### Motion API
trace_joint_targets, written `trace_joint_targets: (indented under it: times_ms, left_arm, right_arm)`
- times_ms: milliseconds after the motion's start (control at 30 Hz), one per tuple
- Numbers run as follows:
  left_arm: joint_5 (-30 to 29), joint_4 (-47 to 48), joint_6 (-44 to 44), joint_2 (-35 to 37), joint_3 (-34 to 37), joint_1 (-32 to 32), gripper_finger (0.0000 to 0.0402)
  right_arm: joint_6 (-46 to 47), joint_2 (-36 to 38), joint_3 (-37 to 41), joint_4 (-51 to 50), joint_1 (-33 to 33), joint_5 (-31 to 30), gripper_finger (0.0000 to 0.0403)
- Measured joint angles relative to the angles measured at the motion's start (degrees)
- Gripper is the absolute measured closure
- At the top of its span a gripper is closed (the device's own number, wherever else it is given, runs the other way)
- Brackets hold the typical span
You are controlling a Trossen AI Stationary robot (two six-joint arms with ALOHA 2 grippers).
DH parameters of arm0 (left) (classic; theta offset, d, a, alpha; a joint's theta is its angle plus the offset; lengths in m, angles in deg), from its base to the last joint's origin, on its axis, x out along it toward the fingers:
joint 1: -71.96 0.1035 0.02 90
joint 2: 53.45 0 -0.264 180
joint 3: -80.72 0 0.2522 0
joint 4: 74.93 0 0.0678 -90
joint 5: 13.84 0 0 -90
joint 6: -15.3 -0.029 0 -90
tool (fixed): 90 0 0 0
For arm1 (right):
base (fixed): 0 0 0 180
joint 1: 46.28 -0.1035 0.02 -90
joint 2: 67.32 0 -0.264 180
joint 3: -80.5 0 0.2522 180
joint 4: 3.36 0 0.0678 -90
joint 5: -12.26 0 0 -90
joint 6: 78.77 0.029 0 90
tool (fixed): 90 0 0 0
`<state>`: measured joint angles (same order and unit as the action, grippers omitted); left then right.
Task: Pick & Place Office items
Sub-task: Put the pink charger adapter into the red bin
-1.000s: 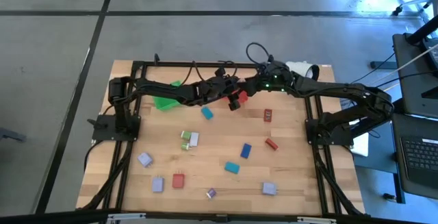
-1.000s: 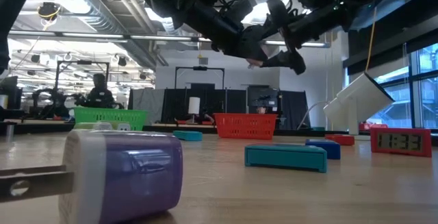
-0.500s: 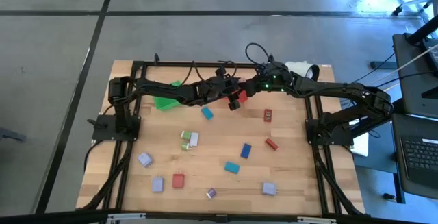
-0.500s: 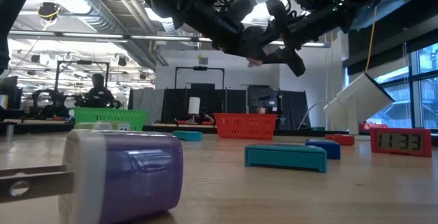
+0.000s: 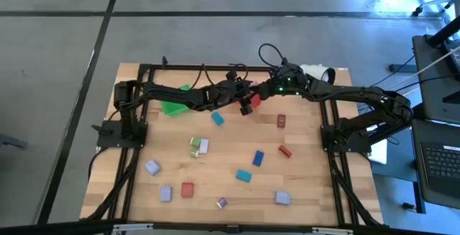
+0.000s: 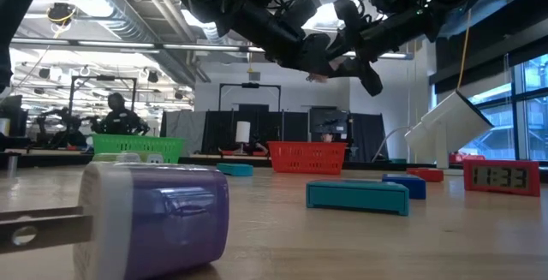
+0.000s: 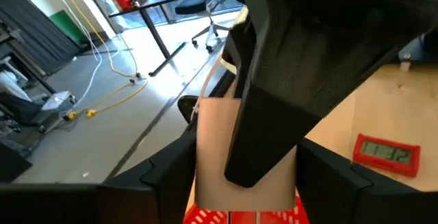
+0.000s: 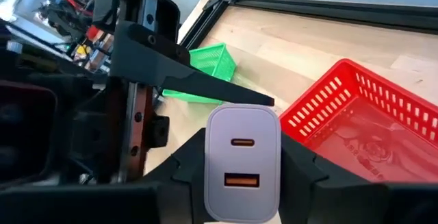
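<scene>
gripper-wise, my right gripper (image 8: 241, 183) pinches a white usb charger block (image 8: 243, 162) above the red mesh basket (image 8: 356, 121), my left gripper (image 7: 243, 176) half open alongside, so next i release it into the basket.

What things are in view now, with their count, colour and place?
lavender plastic wall charger: one, raised at the far side, between the right gripper's fingers.
red mesh basket: one, far side, beneath the grippers.
green mesh basket: one, far left.
teal blocks: two, centre.
lavender blocks: three, near side.
red blocks: two, one right, one near side.
blue block: one, centre.
red digital clock: one, right of centre.
green and white pieces: two, left of centre.
left gripper: meets the right gripper at the charger.
</scene>
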<state>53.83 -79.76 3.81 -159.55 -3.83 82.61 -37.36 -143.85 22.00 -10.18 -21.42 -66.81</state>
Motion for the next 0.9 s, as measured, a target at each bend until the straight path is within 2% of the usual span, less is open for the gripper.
trace_joint_targets:
  times_ms: [100,300,467,600,900]
  left_arm:
    - [-0.7,0.9,1.8,0.2,0.0,-0.1,0.0160]
    - [-3.5,7.6,11.2,0.5,-0.1,0.0,0.0127]
    - [-3.7,14.4,16.3,1.8,0.0,-0.1,0.0117]
    - [-3.8,18.6,16.9,4.9,0.0,-0.1,0.0121]
    - [-10.1,28.2,22.0,15.2,0.0,-0.1,0.0123]
  right_arm:
    - [-0.1,0.0,0.1,-1.9,1.4,0.7,0.0285]
    - [-1.3,0.0,0.1,-5.2,3.9,0.7,0.0285]
    - [-2.0,-1.2,0.0,-5.4,5.0,-1.3,0.0285]
    - [-2.0,-5.2,0.0,-5.2,5.3,-1.2,0.0285]
    - [-2.3,-16.1,0.1,-0.7,5.3,-1.0,0.0285]
